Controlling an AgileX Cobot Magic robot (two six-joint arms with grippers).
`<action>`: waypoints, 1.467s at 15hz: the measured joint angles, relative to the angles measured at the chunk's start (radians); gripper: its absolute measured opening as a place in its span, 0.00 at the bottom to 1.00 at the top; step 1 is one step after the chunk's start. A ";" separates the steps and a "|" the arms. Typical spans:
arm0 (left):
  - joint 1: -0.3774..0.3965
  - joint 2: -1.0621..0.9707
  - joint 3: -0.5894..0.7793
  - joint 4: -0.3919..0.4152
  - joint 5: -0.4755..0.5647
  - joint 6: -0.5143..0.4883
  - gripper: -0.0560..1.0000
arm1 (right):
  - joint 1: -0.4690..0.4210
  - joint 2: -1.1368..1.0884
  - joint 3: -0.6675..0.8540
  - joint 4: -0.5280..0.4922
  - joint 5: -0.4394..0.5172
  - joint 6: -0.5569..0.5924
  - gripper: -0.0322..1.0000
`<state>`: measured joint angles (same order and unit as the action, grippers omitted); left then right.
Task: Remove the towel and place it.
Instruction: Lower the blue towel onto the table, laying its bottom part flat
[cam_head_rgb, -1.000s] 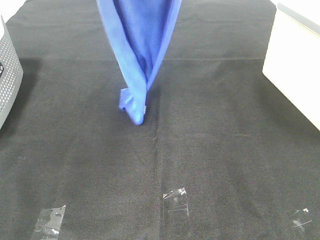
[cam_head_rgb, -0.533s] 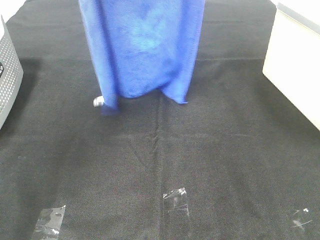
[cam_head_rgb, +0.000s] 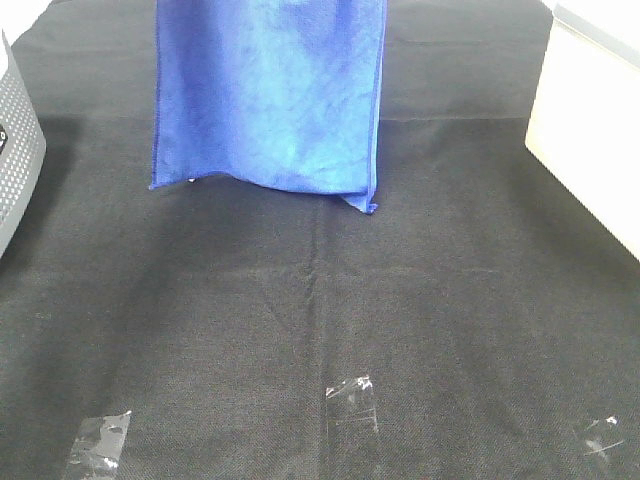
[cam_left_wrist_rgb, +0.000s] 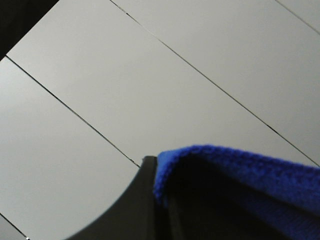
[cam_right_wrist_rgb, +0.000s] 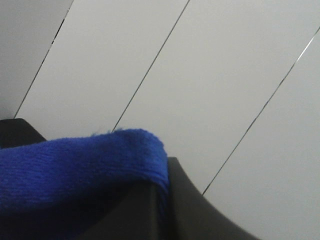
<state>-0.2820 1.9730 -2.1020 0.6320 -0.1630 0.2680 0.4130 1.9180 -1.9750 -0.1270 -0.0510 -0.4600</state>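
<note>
left end effector (cam_left_wrist_rgb: 159, 199) and right end effector (cam_right_wrist_rgb: 163, 201) each clamp the towel (cam_head_rgb: 268, 100) (hanging spread flat) over the bench (cam_head_rgb: 420, 320).

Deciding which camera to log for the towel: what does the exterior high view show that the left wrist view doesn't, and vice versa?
Only exterior high: the towel as a whole hanging sheet, the black cloth, tape pieces, a white box. Only left wrist: the left gripper closed on the towel's edge, pale panels behind. Both: the blue towel.

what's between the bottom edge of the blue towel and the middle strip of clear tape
Nothing but bare black cloth between towel and tape, in the exterior high view.
</note>
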 joint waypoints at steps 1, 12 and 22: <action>0.016 0.052 -0.068 -0.002 -0.010 0.000 0.05 | -0.004 0.026 -0.024 0.000 -0.032 -0.002 0.03; 0.051 0.366 -0.501 -0.048 -0.099 0.020 0.05 | -0.091 0.249 -0.343 0.012 -0.056 0.114 0.03; 0.051 0.400 -0.547 -0.082 -0.130 0.060 0.05 | -0.118 0.249 -0.340 0.012 -0.144 0.193 0.03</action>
<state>-0.2310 2.3730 -2.6490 0.5500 -0.2930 0.3280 0.2950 2.1670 -2.3150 -0.1150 -0.1950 -0.2670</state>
